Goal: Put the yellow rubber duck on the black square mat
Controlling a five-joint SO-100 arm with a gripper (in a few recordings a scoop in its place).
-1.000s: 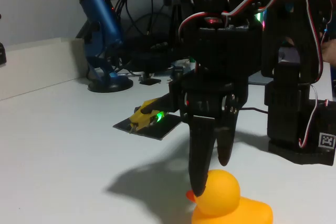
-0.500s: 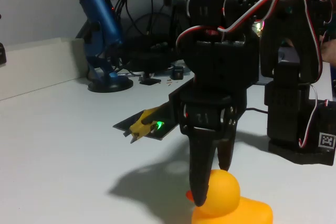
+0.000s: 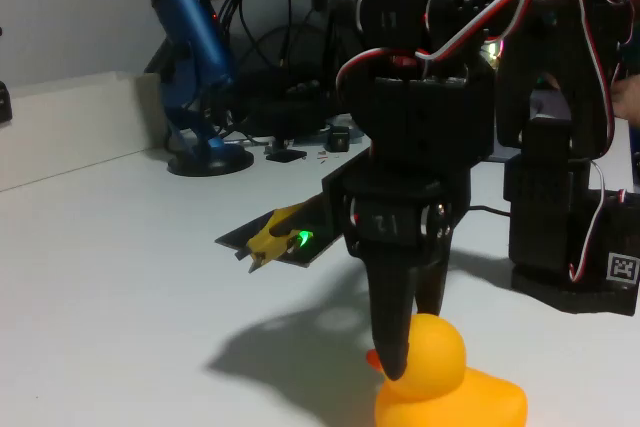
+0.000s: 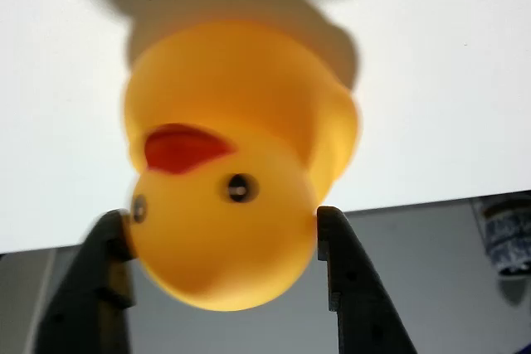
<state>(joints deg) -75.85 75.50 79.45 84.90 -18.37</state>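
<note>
The yellow rubber duck [image 3: 455, 387] sits on the white table at the bottom edge of the fixed view, beak to the left. My black gripper [image 3: 412, 347] comes down from above, one finger on each side of the duck's head. In the wrist view the duck [image 4: 241, 163] appears upside down, and both fingers of the gripper [image 4: 220, 230] are closing on the sides of its head. The black square mat [image 3: 235, 238] lies flat on the table further back and to the left, partly behind the arm. A small yellow robot part with a green light hangs over it.
A blue microphone [image 3: 190, 57] on a round dark base stands at the back left, with cables behind it. The arm's black base [image 3: 565, 197] rises at the right. A low white wall [image 3: 70, 127] borders the table at the left.
The gripper has come lower and its fingers are closing on the duck's head. The duck has shifted slightly to the right.
</note>
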